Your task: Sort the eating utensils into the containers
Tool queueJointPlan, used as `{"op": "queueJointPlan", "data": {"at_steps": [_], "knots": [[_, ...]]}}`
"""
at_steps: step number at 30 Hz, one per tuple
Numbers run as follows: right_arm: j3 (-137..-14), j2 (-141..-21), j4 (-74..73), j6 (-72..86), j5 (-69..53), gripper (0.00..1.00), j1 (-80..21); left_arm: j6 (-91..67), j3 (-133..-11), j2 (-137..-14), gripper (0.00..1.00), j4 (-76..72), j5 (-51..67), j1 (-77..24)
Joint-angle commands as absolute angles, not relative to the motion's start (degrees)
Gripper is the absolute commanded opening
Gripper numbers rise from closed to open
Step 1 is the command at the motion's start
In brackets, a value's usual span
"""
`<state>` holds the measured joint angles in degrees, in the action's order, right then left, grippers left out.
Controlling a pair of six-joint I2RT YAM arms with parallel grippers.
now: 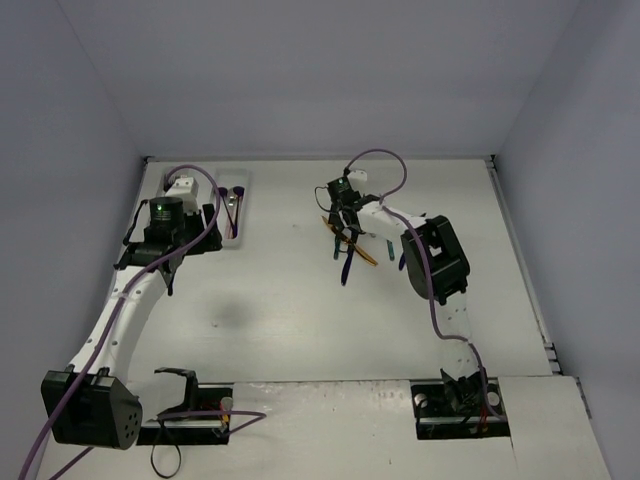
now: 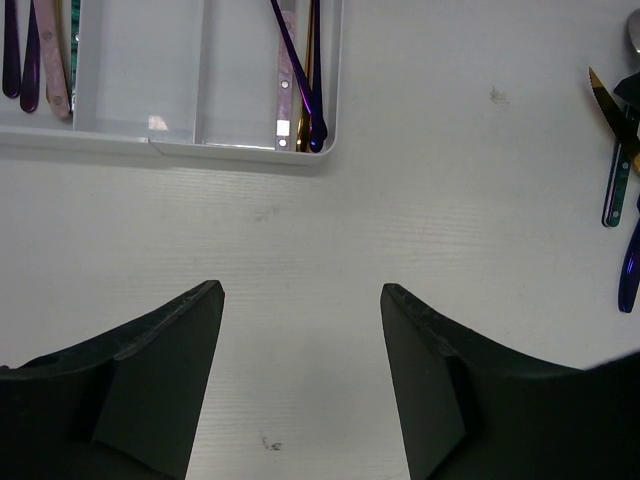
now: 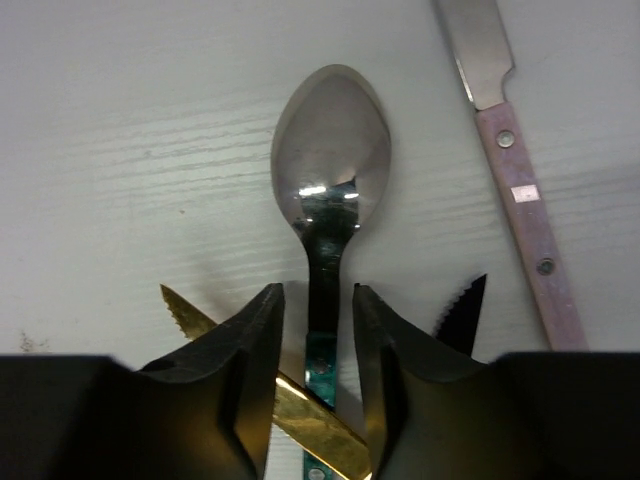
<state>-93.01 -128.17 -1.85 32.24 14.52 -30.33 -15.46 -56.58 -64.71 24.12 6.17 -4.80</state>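
At the loose pile mid-table, right gripper (image 3: 318, 290) is down with its fingers straddling the neck of a teal-handled spoon (image 3: 330, 170). Slim gaps show either side, so it's not clamped and holds nothing. The neck looks like a sensible grab point: it's the narrowest part, though the gold serrated knife (image 3: 305, 425) crosses on top of the handle. Risk I'd flag is that knife dragging along on lift. Left gripper (image 2: 300, 290) hangs spread wide and empty over bare table (image 2: 450, 220), just short of the white tray (image 2: 240, 148); I read that as parked clear of the drop zone. Right wrist view shows four utensils: one spoon, one gold knife, one dark serrated blade tip (image 3: 462, 310), and one pink-handled knife (image 3: 525, 210) lying apart at the side. In the left wrist view the tray has three compartments. The view-left one shows four handle ends, the middle none, the view-right one four. Sorting is partway; the spoon isn't lifted yet.
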Motion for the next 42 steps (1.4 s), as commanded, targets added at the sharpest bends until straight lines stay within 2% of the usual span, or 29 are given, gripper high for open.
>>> {"op": "queueJointPlan", "data": {"at_steps": [1,3,6,19,25,29,35,42], "knots": [[-96.38,-129.78,-1.32,33.66,14.78,0.25,-31.54,-15.81,-59.59,-63.9,0.61,20.92,7.11,-4.56],[-97.51,-131.15,-1.25,34.16,13.96,0.11,-31.77,-15.91,-59.59,-63.9,0.61,20.92,7.14,-4.5],[-99.55,-132.13,-1.23,34.41,14.01,0.01,-32.16,-16.0,-59.59,-63.9,0.61,20.88,7.34,-4.49],[-122.89,-139.7,-1.08,33.31,13.93,0.0,-36.12,-16.24,-59.74,-64.8,0.61,20.57,8.74,-3.69],[-127.56,-139.2,-0.97,33.14,11.85,0.0,-37.98,-15.71,-59.09,-65.08,0.61,18.74,12.73,-3.6],[-121.72,-132.53,-0.89,33.81,11.41,0.0,-39.15,-15.29,-58.2,-65.96,0.61,16.23,19.56,-3.68],[-105.55,-116.95,-0.62,35.44,9.69,0.0,-40.49,-17.35,-56.25,-67.1,0.61,10.65,32.88,-7.18],[-90.42,-100.03,2.1,37.45,9.38,0.0,-42.6,-24.39,-51.41,-64.96,0.63,0.84,34.55,-16.57]]}}
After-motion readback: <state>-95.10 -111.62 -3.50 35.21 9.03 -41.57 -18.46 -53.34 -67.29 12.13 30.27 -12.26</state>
